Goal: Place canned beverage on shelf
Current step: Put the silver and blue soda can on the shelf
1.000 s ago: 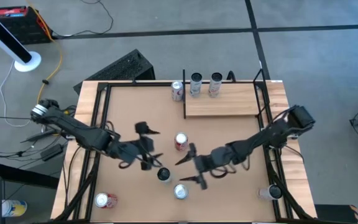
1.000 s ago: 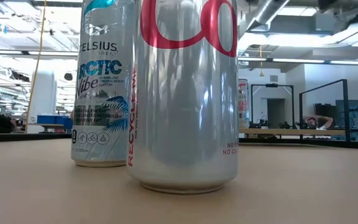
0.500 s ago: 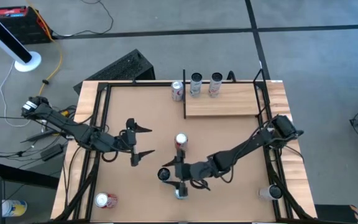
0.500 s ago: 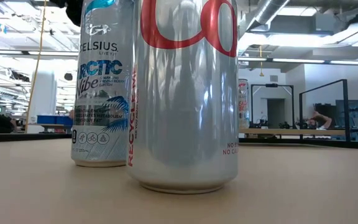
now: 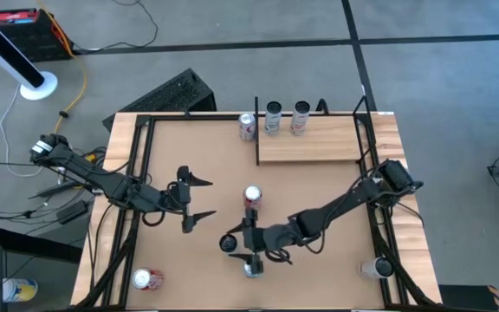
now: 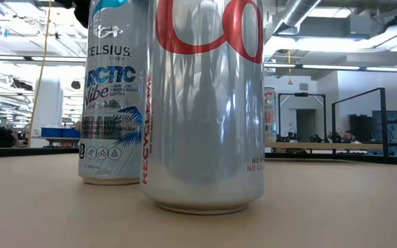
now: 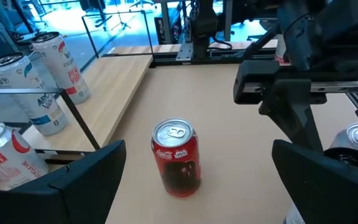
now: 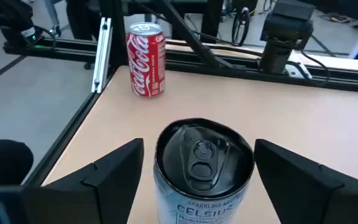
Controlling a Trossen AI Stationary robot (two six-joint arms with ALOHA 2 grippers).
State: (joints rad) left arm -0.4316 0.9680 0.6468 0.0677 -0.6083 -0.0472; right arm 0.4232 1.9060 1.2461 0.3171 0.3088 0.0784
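Note:
A black-topped Celsius can [image 5: 229,243] stands upright on the tan tabletop, also in the right wrist view [image 8: 202,165]. My right gripper [image 5: 243,242] is open, level with the can, with one finger on each side of it and a gap to each. My left gripper [image 5: 199,199] is open and empty, left of an upright red Coca-Cola can [image 5: 252,196], which its wrist view shows ahead [image 7: 176,155]. The light-wood shelf [image 5: 314,143] at the far right carries two cans [image 5: 273,117] [image 5: 301,117] at its far edge.
A silver can [image 5: 251,269] stands just near of my right gripper. A can [image 5: 247,126] stands on the table beside the shelf's left post. Another red can [image 5: 148,279] stands at the near left and a can stands at the near right. Black frame rails edge the table.
My left gripper has drawn back from the black-topped can toward the table's left edge and turned. My right gripper has gone toward the table's left and turned, and its open fingers now stand on either side of that can. The can has stayed where it was.

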